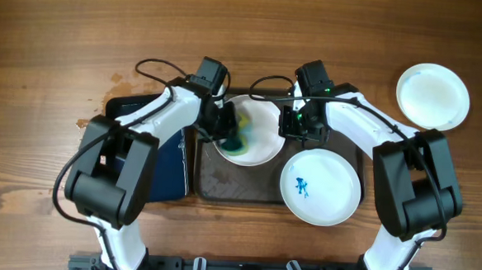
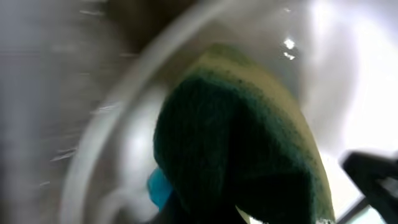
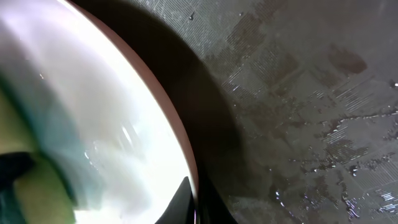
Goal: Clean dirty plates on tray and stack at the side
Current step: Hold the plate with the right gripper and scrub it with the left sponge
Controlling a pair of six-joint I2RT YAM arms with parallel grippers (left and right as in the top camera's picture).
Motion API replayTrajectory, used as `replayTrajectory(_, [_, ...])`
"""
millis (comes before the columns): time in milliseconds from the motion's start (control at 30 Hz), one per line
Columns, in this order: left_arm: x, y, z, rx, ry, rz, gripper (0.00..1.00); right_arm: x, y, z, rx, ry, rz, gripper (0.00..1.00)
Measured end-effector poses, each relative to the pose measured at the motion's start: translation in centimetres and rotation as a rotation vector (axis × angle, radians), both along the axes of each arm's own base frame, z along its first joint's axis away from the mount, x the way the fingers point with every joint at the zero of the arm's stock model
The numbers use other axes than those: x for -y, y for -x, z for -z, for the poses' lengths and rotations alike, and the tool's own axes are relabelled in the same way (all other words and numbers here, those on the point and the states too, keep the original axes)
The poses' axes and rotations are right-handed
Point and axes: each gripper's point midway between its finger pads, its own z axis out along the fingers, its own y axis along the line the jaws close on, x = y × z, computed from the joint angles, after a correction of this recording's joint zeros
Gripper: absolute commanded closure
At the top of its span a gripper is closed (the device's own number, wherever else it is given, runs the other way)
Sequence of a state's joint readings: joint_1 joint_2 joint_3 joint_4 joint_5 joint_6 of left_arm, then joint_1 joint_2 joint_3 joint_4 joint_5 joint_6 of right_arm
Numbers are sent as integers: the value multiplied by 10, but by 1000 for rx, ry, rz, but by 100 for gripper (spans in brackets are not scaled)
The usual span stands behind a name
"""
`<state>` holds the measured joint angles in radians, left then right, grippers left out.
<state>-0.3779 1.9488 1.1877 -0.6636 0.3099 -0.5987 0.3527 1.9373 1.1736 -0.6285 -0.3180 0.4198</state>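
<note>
A white plate (image 1: 261, 140) sits at the back of the dark tray (image 1: 222, 184). My left gripper (image 1: 227, 128) is shut on a green-and-yellow sponge (image 1: 242, 137) pressed on this plate; the sponge fills the left wrist view (image 2: 242, 149), with a blue smear beside it. My right gripper (image 1: 295, 125) is shut on the plate's right rim (image 3: 186, 186). A second plate (image 1: 321, 187) with a blue smear lies on the tray's right end. A third, plain white plate (image 1: 432, 96) lies on the table at the far right.
A smaller dark blue tray (image 1: 167, 160) lies left of the dark tray, partly under my left arm. Wet patches show on the dark tray's surface (image 3: 311, 112). Bare wooden table (image 1: 47, 59) lies all round.
</note>
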Motion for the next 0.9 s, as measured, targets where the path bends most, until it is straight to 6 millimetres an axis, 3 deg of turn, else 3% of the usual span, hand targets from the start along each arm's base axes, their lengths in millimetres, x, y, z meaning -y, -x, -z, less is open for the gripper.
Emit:
replayTrajectory(133, [-23, 2, 0, -13, -131, -82, 96, -5, 2, 0, -8, -15, 3, 95])
replayTrajectory(200, [-18, -1, -1, 7, -98, -33, 96, -6, 3, 0, -11, -16, 7, 95])
replayTrajectory(367, [27, -3, -6, 41, 231, 131, 96, -6, 3, 0, -11, -15, 8, 95])
replayTrajectory(567, [83, 26, -12, -25, 491, 246, 96, -5, 3, 0, -16, -13, 12, 96])
replayTrajectory(633, [95, 26, -14, -33, 505, 219, 96, -4, 4, 0, -18, -13, 13, 95])
replayTrajectory(733, [79, 12, -7, -30, 449, 128, 96, -4, 4, 0, -19, -12, 13, 95])
replayTrajectory(900, [15, -37, -4, 59, 350, -50, 96, -5, 5, 0, -23, -12, 10, 95])
